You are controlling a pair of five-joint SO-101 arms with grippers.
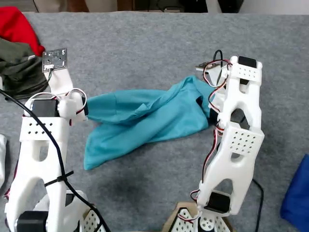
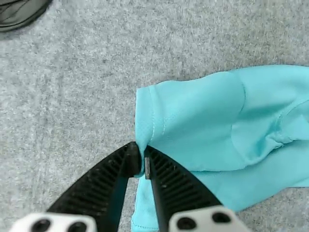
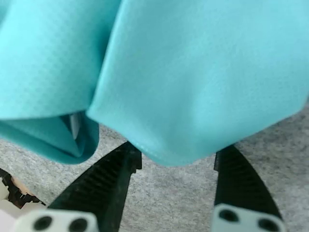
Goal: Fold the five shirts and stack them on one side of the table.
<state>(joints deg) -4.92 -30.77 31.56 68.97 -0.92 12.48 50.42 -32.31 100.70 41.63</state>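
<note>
Starting at your left gripper (image 2: pixel 140 159): its black ribbed jaws are pinched tight on a hemmed corner of the crumpled teal knit shirt (image 2: pixel 207 121), with a small tuck of fabric caught right at the tips. Your right gripper (image 3: pixel 178 151) stands wide apart at the shirt's opposite end. A rounded fold of the teal cloth dips between its two jaws, but neither one presses on it, so that end is not gripped.

Out from there, the teal shirt (image 1: pixel 154 116) lies as a long, rumpled bundle on the grey felt-covered table (image 1: pixel 145 43). It stretches between the two arms, its layers twisted over one another, not spread flat. Beyond the shirt's left-arm end, well apart from it, a dark olive garment (image 1: pixel 19 67) is heaped with a red cloth (image 1: pixel 14 26) just behind it. Well off the shirt's right-arm end sits a bunched royal-blue cloth (image 1: pixel 297 193).

As I judge it, you are at the very beginning: no shirt shows a finished fold, and no stack has been started. This teal one needs to be pulled flat before any fold, which calls for the right gripper to close on its end. The other garments wait their turn after it.
</note>
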